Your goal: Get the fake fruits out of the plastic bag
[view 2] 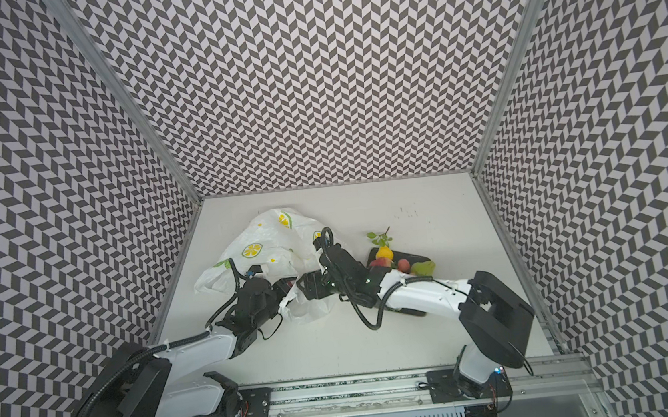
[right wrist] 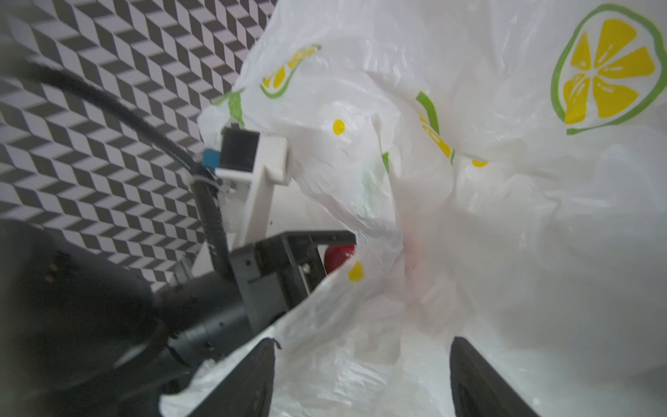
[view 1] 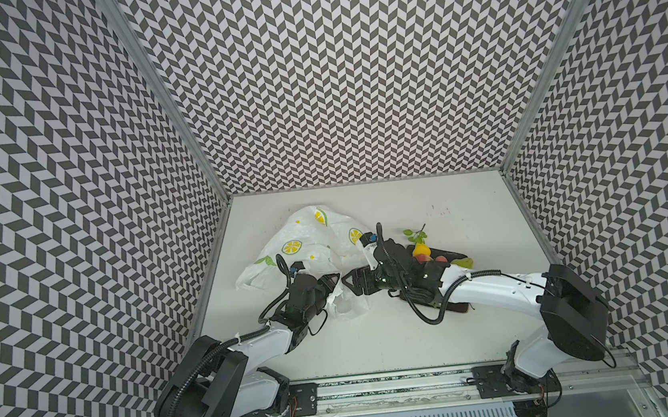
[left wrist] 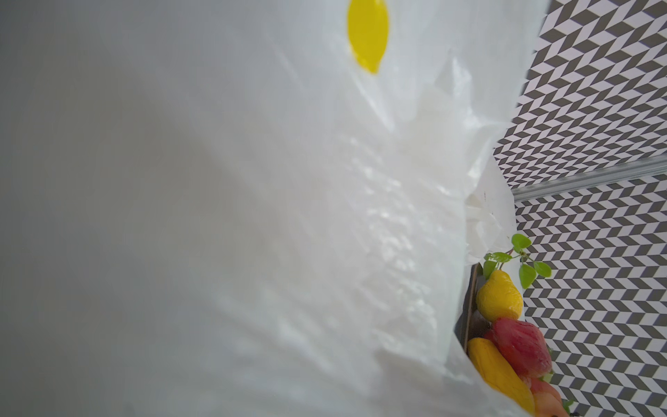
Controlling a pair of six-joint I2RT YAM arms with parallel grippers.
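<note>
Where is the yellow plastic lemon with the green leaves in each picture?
Top view: the glossy yellow plastic lemon with a green leafy sprig sits at the dark square plate's far end.
Top view: same spot.
Left wrist view: beside a glossy red fruit, on the same plate.
Right wrist view: not in it.
Shared landmark: the crinkly white plastic bag printed with lemon slices, in all four.

The plastic bag in front of the right end effector is translucent white, printed with yellow-green lemon slices. Behind this end effector the dark plate carries a yellow lemon, a pinkish-red fruit and a green fruit. The walls show grey-and-white chevrons.
</note>
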